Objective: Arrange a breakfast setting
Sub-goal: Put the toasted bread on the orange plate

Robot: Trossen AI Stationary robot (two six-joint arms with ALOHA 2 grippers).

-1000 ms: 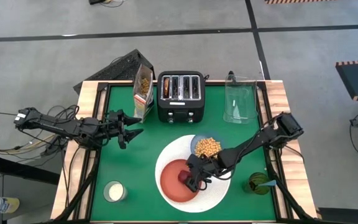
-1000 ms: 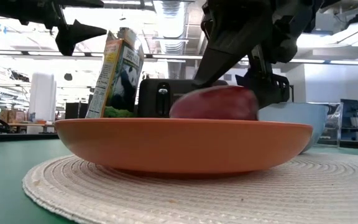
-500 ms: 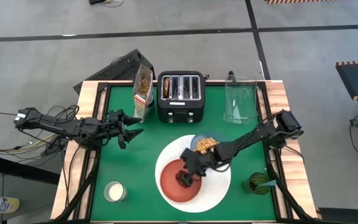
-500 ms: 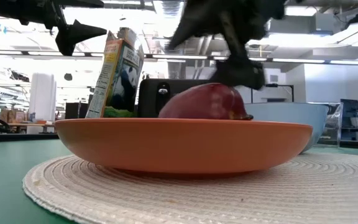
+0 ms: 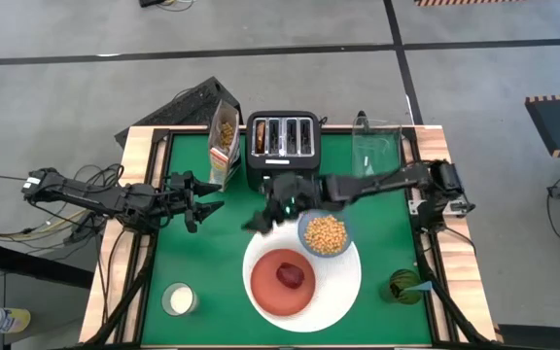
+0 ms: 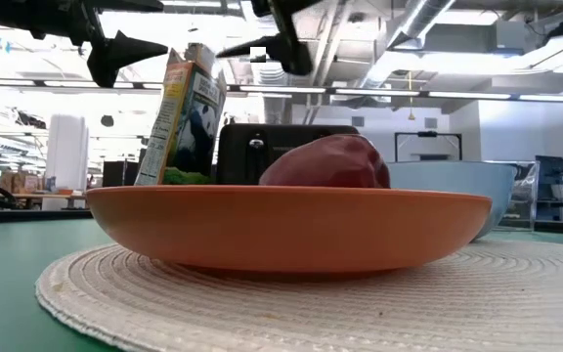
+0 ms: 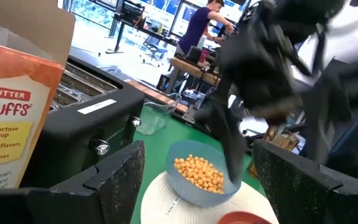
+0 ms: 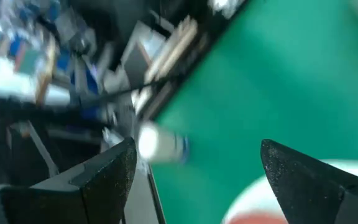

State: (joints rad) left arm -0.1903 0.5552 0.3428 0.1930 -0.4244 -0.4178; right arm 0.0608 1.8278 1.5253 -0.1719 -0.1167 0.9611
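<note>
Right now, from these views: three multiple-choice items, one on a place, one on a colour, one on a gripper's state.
1. Where does the dark red piece lie?
A. on the red-orange plate
B. in the blue bowl
C. in the toaster

2. What colour is the cereal in the small blue bowl?
A. white
B. yellow
C. green

3. How is the right gripper?
A. shut on the dark red piece
B. shut on a spoon
C. open and empty, above the mat in front of the toaster

Answers: 1 A, high and low views show it resting in that plate. 2 B, yellow grains fill the bowl. 3 C, its wrist view shows fingers spread with nothing between.
</note>
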